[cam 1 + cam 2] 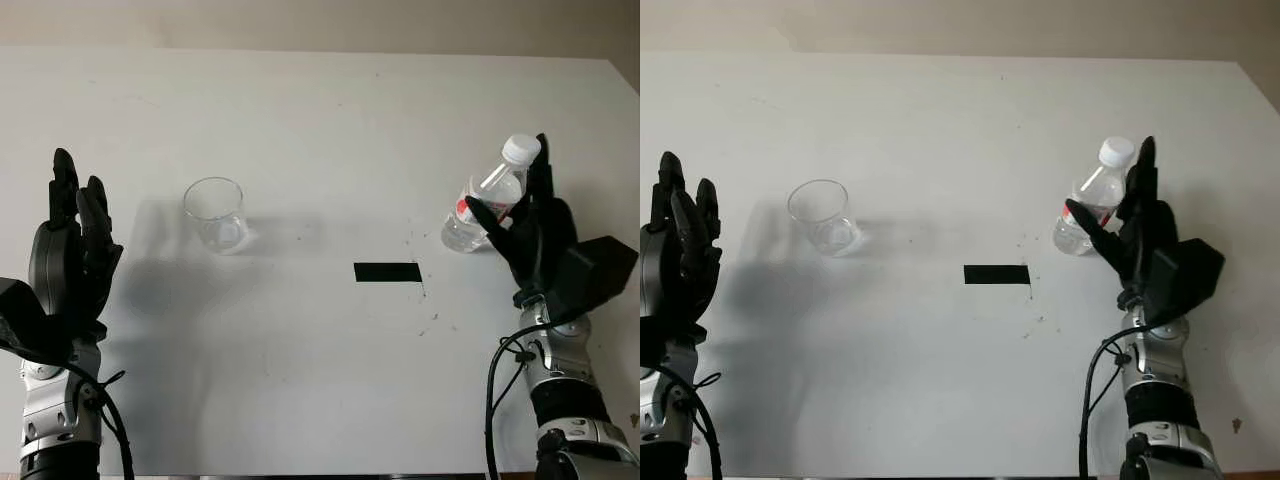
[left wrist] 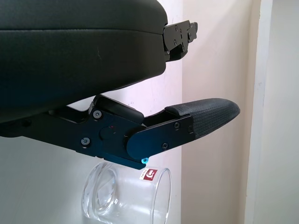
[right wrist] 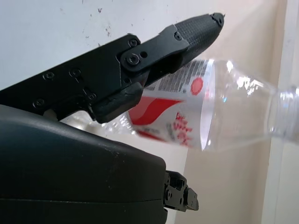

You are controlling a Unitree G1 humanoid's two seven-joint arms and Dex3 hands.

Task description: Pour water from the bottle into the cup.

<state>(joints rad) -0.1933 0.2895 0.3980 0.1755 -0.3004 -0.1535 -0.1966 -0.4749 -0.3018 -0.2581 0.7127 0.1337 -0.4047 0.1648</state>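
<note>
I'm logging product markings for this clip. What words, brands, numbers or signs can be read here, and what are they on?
Bottle label, red and white: large red lettering beside the red band and a block of fine print, all too blurred and turned to read.
Cup: a small red sticker with a white mark near the rim, too small to read.
Black tape on the table: no text.
Right hand and left hand: no readable markings.
</note>
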